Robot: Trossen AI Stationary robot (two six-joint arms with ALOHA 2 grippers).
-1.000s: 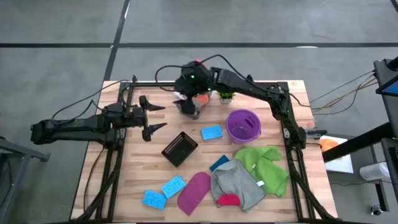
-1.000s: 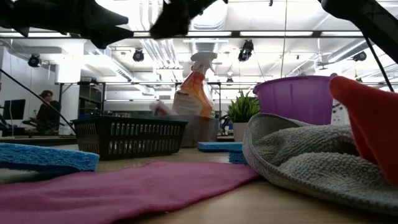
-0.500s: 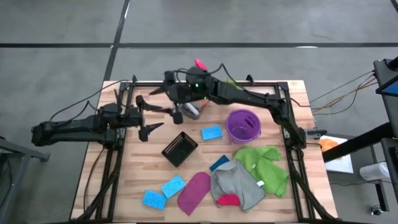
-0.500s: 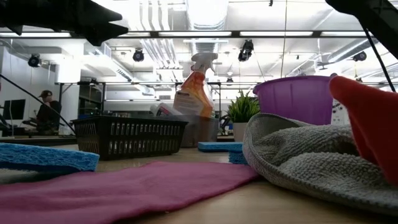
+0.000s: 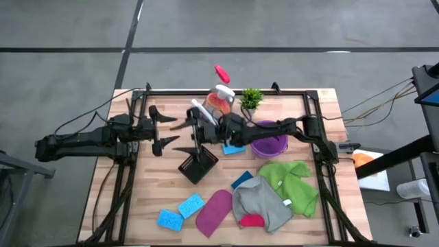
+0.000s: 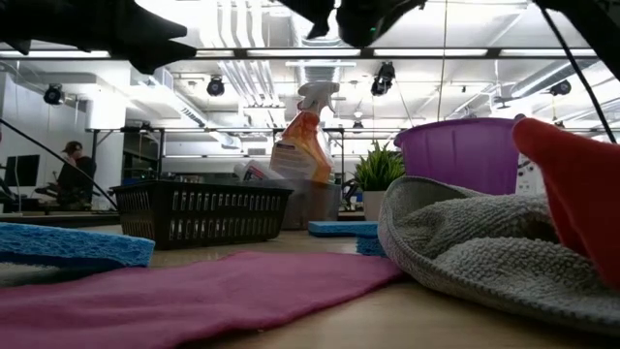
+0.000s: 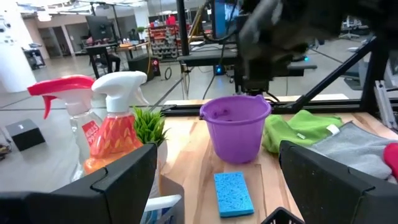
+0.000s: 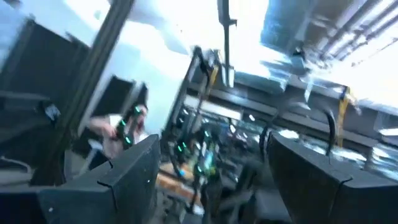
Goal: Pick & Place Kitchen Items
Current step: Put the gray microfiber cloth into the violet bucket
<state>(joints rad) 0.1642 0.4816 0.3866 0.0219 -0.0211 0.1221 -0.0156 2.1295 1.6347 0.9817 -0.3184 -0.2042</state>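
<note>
An orange spray bottle (image 5: 221, 101) and a red-triggered bottle (image 5: 221, 72) stand at the far edge beside a small plant (image 5: 250, 98). Blue sponges (image 5: 191, 204) (image 5: 169, 219) (image 5: 234, 147), a magenta cloth (image 5: 214, 211), a grey cloth (image 5: 260, 204), a green cloth (image 5: 293, 182) and a red cloth (image 5: 252, 220) lie on the table. My right gripper (image 5: 188, 137) (image 8: 208, 180) is open and empty above the black basket (image 5: 197, 165). My left gripper (image 5: 168, 130) (image 7: 217, 186) is open and empty at the table's left, pointing toward the bottles (image 7: 115, 134).
A purple bucket (image 5: 269, 142) (image 7: 235, 127) stands right of centre, partly under my right arm. A dark blue sponge (image 5: 241, 180) lies beside the grey cloth. A black frame runs around the table's edges. A person sits far off in the room (image 6: 73, 174).
My right gripper has left the bottles at the far edge, swung toward the table's left, then come toward the near edge, and now hangs over the black basket. The bottles stand uncovered.
</note>
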